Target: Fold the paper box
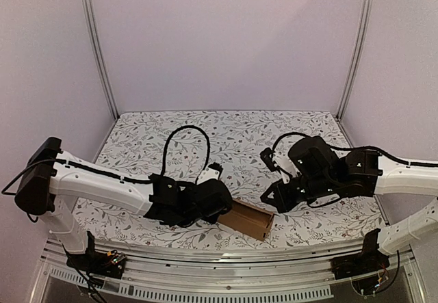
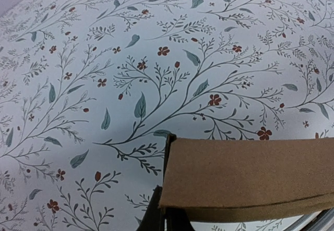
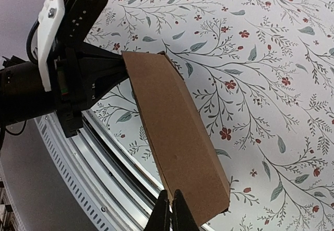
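Note:
The paper box (image 1: 250, 219) is a narrow, open brown cardboard box lying near the table's front edge between my two grippers. My left gripper (image 1: 222, 208) is shut on its left end. In the left wrist view the dark fingertips (image 2: 154, 213) pinch the end edge of the box (image 2: 250, 173). My right gripper (image 1: 271, 199) is at the box's right end. In the right wrist view its fingers (image 3: 163, 213) are closed together above the box's near end (image 3: 177, 137). The left gripper (image 3: 99, 72) holds the far end there.
The floral-patterned table cover (image 1: 233, 135) stretches behind the box. The metal front rail (image 1: 226, 255) runs just below it and also shows in the right wrist view (image 3: 99, 163). Purple walls and two upright frame posts (image 1: 99, 50) enclose the table.

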Robot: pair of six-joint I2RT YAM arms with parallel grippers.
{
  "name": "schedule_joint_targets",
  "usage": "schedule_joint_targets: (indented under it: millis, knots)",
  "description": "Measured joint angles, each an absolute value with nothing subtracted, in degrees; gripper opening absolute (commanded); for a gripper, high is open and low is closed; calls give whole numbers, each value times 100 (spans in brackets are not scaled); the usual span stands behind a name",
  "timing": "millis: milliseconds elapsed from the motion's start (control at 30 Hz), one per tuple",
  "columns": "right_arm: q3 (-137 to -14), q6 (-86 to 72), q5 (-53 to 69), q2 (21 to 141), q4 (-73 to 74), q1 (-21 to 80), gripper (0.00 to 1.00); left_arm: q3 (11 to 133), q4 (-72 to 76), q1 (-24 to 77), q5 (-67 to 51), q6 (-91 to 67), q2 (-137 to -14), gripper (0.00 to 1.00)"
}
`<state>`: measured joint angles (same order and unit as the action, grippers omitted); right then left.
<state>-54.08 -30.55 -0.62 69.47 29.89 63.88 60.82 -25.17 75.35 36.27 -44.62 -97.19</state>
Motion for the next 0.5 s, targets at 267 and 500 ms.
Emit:
schedule_joint_targets:
  millis: [267, 500]
  knots:
    - [-4941, -3190, 261, 7415, 2672, 6530, 3, 6134, -2543, 7537, 3632, -4458, -9758, 0]
    - [-4943, -3208, 220, 7544, 2567, 6637, 3, 6176, -2580, 7540, 3647, -4442, -9791, 0]
